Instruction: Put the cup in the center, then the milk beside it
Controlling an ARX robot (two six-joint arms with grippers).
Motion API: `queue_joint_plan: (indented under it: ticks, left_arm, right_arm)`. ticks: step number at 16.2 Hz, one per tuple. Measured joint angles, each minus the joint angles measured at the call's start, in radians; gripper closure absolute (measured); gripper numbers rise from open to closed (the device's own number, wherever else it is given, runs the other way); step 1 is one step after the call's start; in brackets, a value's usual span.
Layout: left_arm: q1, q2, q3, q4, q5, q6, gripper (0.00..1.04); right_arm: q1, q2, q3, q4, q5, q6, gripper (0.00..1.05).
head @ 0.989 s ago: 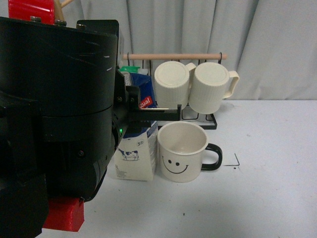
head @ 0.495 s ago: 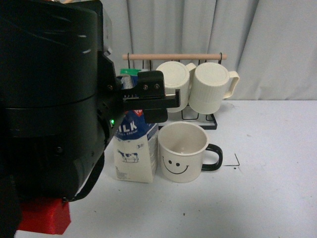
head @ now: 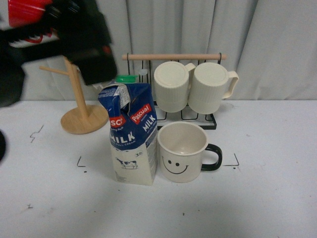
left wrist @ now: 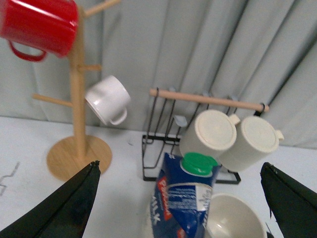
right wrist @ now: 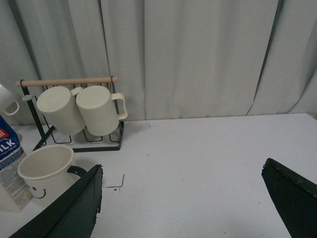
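Observation:
The smiley cup stands upright on the white center patch, between black corner marks, with its black handle to the right. The Pascual milk carton stands upright close against the cup's left side. My left gripper is open and empty, above and to the left of the carton and the cup. Its arm is a blur at the upper left of the front view. My right gripper is open and empty over bare table, to the right of the cup and the carton.
A wooden mug tree at the back left holds a red mug and a small white mug. A black wire rack behind the cup holds two ribbed cream mugs. A grey curtain hangs behind the table.
My left arm has lifted and pulled away to the upper left, uncovering the milk carton. The carton and the cup have stayed where they were.

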State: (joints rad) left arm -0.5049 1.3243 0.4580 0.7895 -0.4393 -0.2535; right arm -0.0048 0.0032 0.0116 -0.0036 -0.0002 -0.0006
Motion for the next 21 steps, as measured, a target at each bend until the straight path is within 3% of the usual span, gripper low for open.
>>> queue_joint_plan:
  ticks: [2, 5, 6, 9, 10, 11, 21]
  left_arm:
    - [0.076, -0.188, -0.046, -0.127, 0.023, 0.04, 0.1]
    - [0.306, -0.545, -0.121, -0.411, 0.232, 0.191, 0.39]
    - [0.373, -0.644, -0.147, -0.426, 0.276, 0.211, 0.5]
    - [0.411, -0.742, -0.258, -0.426, 0.349, 0.236, 0.86]
    - [0.468, -0.768, -0.286, -0.432, 0.415, 0.236, 0.97]
    - [0.506, -0.792, -0.298, -0.431, 0.428, 0.235, 1.03]
    - [0.502, -0.998, -0.404, -0.52, 0.439, 0.237, 1.03]
  right_arm:
    - [0.0, 0.0, 0.0, 0.0, 0.0, 0.0, 0.06]
    - [0.0, 0.0, 0.0, 0.0, 0.0, 0.0, 0.06]
    - [0.0, 0.0, 0.0, 0.0, 0.0, 0.0, 0.06]
    - [0.0, 0.0, 0.0, 0.0, 0.0, 0.0, 0.06]
    - [0.0, 0.0, 0.0, 0.0, 0.0, 0.0, 0.06]
    - [0.0, 0.0, 0.0, 0.0, 0.0, 0.0, 0.06]
    - [0.0, 0.0, 0.0, 0.0, 0.0, 0.0, 0.06]
